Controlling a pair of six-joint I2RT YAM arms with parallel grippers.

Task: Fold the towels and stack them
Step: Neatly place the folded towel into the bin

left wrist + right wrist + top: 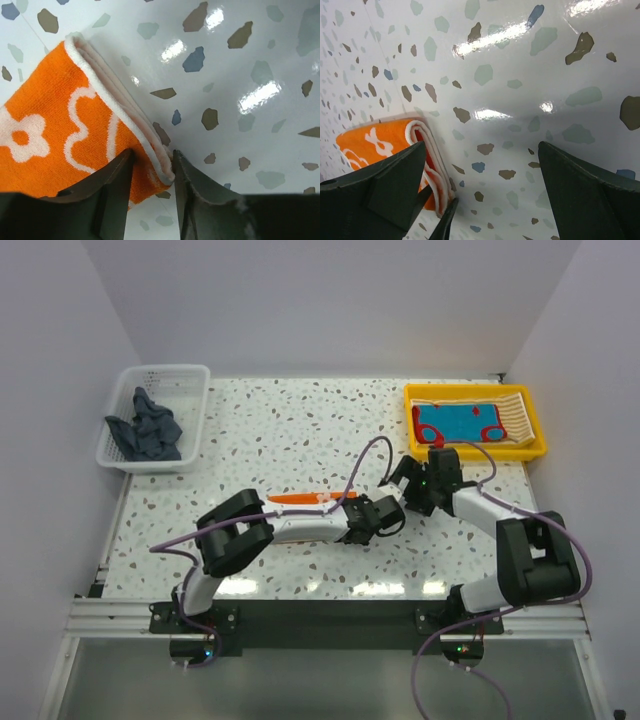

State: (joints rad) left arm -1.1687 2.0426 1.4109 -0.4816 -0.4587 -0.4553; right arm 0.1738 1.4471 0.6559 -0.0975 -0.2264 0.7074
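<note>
Two findings: my left jaws straddle the orange towel [55, 140] corner at six o'clock, grip unconfirmed; my right jaws stand spread. I should keep the layers aligned.

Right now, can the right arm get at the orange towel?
Probably yes: the right gripper hangs open right beside the folded edge of the orange towel, nothing between them. The left gripper, straddling that same corner, may crowd it.

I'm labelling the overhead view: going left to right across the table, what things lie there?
The white mesh basket holding a dark blue-grey towel → orange towel → yellow tray holding a teal towel.
</note>
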